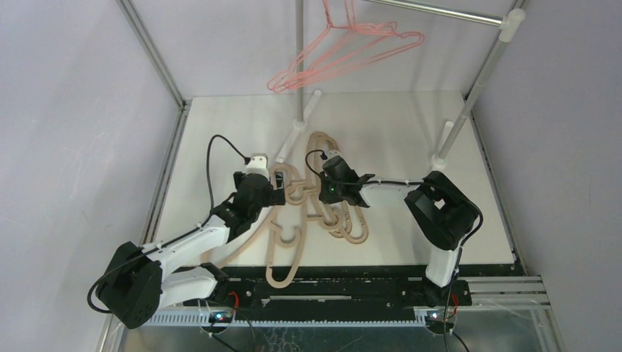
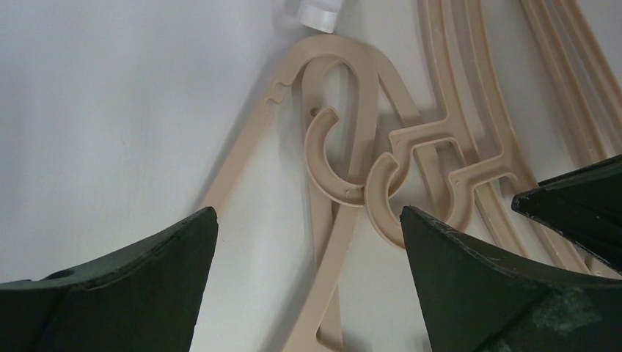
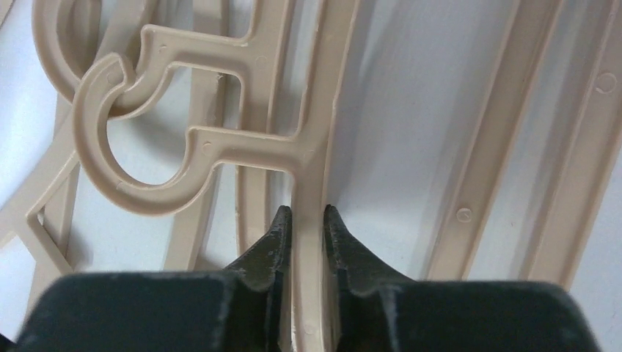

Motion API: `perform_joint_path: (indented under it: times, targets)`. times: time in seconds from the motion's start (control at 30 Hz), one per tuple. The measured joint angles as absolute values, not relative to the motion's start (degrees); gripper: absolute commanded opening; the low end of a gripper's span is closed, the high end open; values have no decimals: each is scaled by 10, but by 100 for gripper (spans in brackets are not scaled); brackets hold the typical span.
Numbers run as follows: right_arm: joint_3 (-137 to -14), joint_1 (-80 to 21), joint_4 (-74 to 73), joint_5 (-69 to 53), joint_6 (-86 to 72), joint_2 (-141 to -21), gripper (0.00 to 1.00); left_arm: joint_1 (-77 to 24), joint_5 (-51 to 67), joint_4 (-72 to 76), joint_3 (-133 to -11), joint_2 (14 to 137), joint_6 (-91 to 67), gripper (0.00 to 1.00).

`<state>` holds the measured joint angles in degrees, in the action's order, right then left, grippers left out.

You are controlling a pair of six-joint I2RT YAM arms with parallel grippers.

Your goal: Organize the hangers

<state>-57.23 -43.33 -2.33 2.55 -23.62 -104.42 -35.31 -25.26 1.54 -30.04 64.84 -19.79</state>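
Beige hanger pile [image 1: 350, 229] flat on table [image 1: 411, 132], tangled, lying between both grippers. Right gripper [image 3: 302, 216] pinched tight on flat bar of one beige hanger [image 3: 312, 158], hook stem just ahead of fingertips. Left gripper [image 2: 308, 214] spread wide, holding nothing; interlocked hooks [image 2: 374, 194] sit between its fingers. Pink wire hangers [image 1: 345, 48] hang beside rack pole [image 1: 299, 66], well beyond both grippers.

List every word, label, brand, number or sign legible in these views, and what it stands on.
None legible. The thick beige plastic hangers show only small round moulding marks; the thin pink wire hangers, silver metal rack poles, left gripper and right gripper carry no visible print.
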Motion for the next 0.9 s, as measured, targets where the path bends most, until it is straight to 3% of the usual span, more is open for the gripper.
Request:
perform_joint_path:
  times: [0.1, 0.47, 0.9]
  targets:
    - [-576, -425, -19, 12, -237, -1047, 8, -353, -253, 15, -300, 648, -200, 100]
    - [-661, -408, -11, -20, -240, -1115, 9, -353, -253, 15, -300, 645, -201, 100]
    - [-659, -353, -10, 16, -264, -1120, 6, -353, -253, 11, -297, 623, -201, 100]
